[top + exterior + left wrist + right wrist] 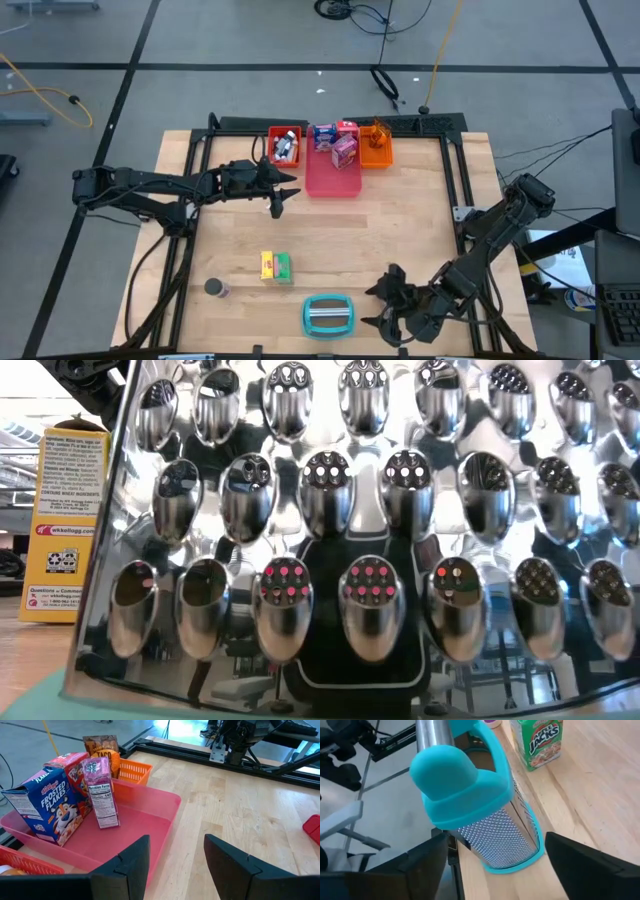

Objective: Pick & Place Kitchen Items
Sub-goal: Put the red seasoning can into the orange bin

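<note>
Wooden desk (420,220) holds a grater (328,314) just left of the right gripper (385,305), wide open and empty. Left gripper (283,195), half open, holds nothing beside the pink tray (332,186).

You see a pale wood table (400,230) with a black frame. The pink tray (150,827) holds a blue-and-white Frosted Flakes box (42,805), a red box (70,767) and a purple packet (100,790). Beside it stand an orange tray (132,770) and a red tray (283,147). Your teal-handled grater (480,805) shows silver steel dotted with holes. The Apple Jacks box (538,740) is green, next to a yellow box (267,265).
</note>
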You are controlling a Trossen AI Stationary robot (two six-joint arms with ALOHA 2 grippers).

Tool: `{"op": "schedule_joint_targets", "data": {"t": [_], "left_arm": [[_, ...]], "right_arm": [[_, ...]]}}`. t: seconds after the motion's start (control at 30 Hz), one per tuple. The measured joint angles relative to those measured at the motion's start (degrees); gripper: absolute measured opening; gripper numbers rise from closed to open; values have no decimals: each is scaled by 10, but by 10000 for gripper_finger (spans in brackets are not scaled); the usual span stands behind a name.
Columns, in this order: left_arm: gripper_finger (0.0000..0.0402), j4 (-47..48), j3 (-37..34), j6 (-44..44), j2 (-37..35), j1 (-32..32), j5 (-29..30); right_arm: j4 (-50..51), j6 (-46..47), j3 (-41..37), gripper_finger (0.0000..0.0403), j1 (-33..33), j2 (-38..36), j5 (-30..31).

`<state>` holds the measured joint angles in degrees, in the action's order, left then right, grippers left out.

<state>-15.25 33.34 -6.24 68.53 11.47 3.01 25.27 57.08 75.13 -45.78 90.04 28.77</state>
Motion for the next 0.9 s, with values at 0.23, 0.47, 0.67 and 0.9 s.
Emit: {"op": "schedule_joint_targets", "data": {"t": [0.23,0.47,0.67,0.9], "left_arm": [[186,0,0,0,0,0,0],[186,0,0,0,0,0,0],[186,0,0,0,0,0,0],[186,0,0,0,0,0,0]], "right_arm": [[77,95,0,357,-2,0,15],[113,155,0,358,-2,0,13],[135,226,0,358,-4,18,4],[182,311,0,358,-4,46,-62]]}}
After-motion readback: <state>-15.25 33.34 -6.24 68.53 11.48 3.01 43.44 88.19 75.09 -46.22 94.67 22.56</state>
